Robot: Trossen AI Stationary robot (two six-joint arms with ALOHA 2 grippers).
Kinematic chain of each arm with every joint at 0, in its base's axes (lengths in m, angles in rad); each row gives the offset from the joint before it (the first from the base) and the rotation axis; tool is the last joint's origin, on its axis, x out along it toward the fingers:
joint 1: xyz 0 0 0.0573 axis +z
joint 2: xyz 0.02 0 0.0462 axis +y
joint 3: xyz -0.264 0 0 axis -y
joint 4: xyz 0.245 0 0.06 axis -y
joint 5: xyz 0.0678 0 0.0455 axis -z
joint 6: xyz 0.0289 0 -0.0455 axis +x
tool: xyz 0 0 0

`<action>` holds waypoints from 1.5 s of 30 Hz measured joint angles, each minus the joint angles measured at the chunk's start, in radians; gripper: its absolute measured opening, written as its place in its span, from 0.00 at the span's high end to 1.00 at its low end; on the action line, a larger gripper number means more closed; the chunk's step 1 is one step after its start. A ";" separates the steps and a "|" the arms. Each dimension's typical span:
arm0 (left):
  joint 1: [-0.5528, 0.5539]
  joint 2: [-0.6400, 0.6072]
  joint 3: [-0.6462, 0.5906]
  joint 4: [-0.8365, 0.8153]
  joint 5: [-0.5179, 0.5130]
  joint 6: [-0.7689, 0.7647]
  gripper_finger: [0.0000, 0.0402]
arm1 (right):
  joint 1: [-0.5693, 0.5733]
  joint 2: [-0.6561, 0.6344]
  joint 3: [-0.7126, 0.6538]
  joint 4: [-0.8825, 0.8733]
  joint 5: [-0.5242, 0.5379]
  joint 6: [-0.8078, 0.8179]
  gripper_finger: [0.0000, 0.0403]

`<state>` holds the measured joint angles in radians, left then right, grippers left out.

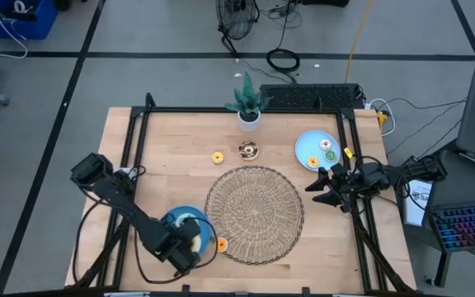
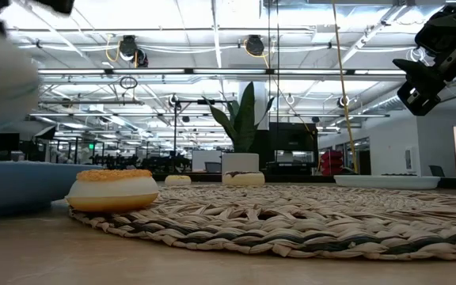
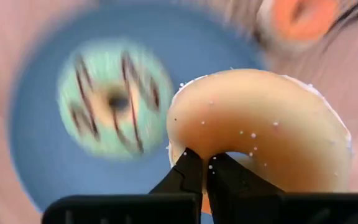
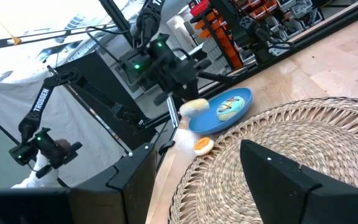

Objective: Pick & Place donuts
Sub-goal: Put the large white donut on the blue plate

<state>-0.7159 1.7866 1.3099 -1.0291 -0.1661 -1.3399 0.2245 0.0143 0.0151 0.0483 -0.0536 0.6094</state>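
**White-iced donut lifted over the near plate**

Left gripper (image 3: 205,177): jaws shut on a white-iced donut (image 3: 260,130) above one blue plate (image 3: 36,124) holding a mint donut (image 3: 114,102). An orange donut (image 1: 222,243) lies beside it. Two blue plates, eight donuts countable. Right gripper (image 1: 326,188) hovers, jaws open, empty.

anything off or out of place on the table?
Nothing spilled or damaged. Strays: a yellow and a chocolate donut lie near the plant, and an orange donut lies at the woven mat's edge, beside the near blue plate rather than on it.

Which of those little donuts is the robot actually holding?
The pale white-iced donut, pinched between the left arm's fingers above the blue plate; the others lie untouched.
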 joint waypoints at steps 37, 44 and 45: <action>-0.309 0.060 -0.469 0.373 -0.937 -0.122 0.92 | 0.000 0.000 0.000 0.000 0.000 0.000 0.46; -0.337 0.060 -0.469 0.364 -0.876 -0.161 0.97 | 0.000 0.000 0.000 0.000 0.000 0.000 0.46; -0.339 0.060 -0.469 0.362 -0.864 -0.168 0.97 | 0.000 0.000 0.000 0.000 0.000 0.000 0.46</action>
<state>-1.0548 1.8469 0.8413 -0.6671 -1.0298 -1.5080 0.2244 0.0143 0.0150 0.0483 -0.0536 0.6094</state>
